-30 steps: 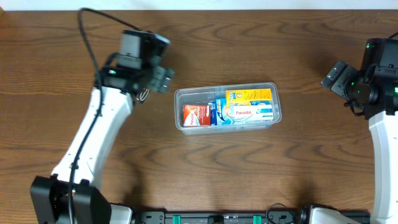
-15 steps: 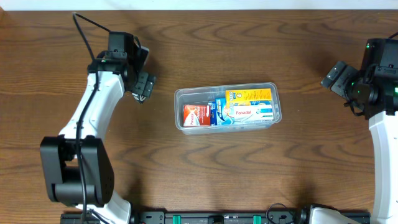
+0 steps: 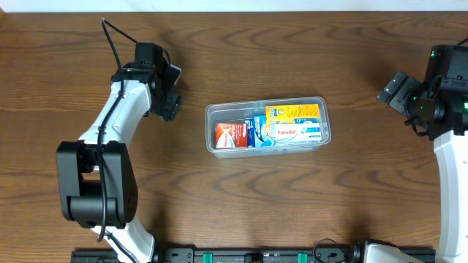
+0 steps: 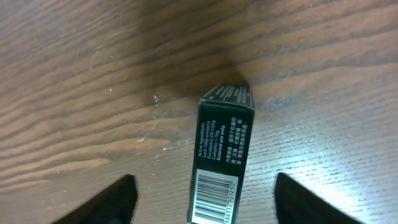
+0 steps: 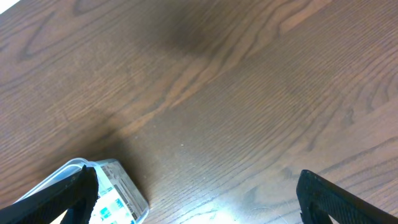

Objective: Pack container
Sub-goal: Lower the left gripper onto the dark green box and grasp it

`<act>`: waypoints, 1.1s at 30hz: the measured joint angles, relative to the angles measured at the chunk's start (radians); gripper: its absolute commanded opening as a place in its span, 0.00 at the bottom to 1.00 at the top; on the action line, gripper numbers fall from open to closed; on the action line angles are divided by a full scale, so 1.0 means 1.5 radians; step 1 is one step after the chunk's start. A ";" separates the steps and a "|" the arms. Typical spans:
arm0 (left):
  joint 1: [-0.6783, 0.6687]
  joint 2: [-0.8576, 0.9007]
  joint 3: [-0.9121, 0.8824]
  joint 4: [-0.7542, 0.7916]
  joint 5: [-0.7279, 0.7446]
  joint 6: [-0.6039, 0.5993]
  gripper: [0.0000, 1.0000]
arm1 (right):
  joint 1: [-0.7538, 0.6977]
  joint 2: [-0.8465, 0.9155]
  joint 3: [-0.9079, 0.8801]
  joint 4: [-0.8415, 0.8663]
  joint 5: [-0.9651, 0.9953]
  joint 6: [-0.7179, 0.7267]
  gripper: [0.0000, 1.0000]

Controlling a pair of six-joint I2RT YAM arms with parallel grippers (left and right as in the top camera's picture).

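Observation:
The clear plastic container (image 3: 241, 104) sits mid-table, holding a red box (image 3: 229, 135), a blue box (image 3: 256, 131), a yellow box (image 3: 292, 111) and a white-blue Panadol box (image 3: 296, 133). To its left, my left gripper (image 3: 167, 102) points down at the table. In the left wrist view a dark green box (image 4: 222, 134) with a barcode lies on the wood between the open jaws of that gripper (image 4: 205, 202), with a gap on each side. From overhead this box is hidden. My right gripper (image 3: 391, 91) hangs open and empty at the far right, and a corner of the container (image 5: 118, 186) shows by its left finger.
Bare brown wood surrounds the container. The left arm's white links (image 3: 110, 139) run down the left side. The right arm (image 3: 450, 146) stands along the right edge. A black rail (image 3: 256, 256) runs along the front edge.
The left arm has come down and a little toward the front; its gripper now sits lower over the table. The right arm has not moved.

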 measured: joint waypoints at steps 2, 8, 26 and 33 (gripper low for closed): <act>0.000 0.000 0.000 0.000 0.000 0.002 0.51 | 0.000 0.000 0.000 0.000 0.000 0.000 0.99; 0.000 0.001 0.000 -0.001 0.000 0.004 0.51 | 0.000 0.000 0.000 0.000 0.000 0.000 0.99; 0.000 0.020 0.000 0.002 0.000 0.004 0.26 | 0.000 0.000 0.000 0.000 0.000 0.000 0.99; 0.000 0.020 0.001 0.003 0.000 -0.017 0.26 | 0.000 0.000 0.000 0.000 0.000 0.000 0.99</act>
